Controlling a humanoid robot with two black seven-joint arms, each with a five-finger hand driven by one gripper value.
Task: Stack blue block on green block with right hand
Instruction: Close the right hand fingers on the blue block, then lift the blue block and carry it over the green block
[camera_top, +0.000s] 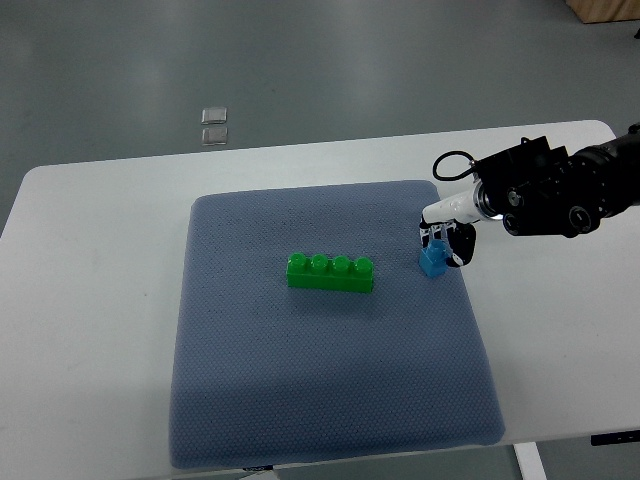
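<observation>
A long green block (331, 272) with a row of studs lies near the middle of the grey-blue mat (320, 400). To its right, close to the mat's right edge, stands a small blue block (432, 262). My right hand (445, 240) reaches in from the right edge and hangs right over the blue block, its fingers curved down around the block's top. Whether they press on it I cannot tell. The blue block rests on the mat, a hand's width from the green one. The left arm is out of the picture.
The mat covers part of a white table (90, 300), whose far and right edges show. Beyond the far edge, two small clear squares (214, 125) lie on the grey floor. A black cable (455, 165) loops off my right wrist.
</observation>
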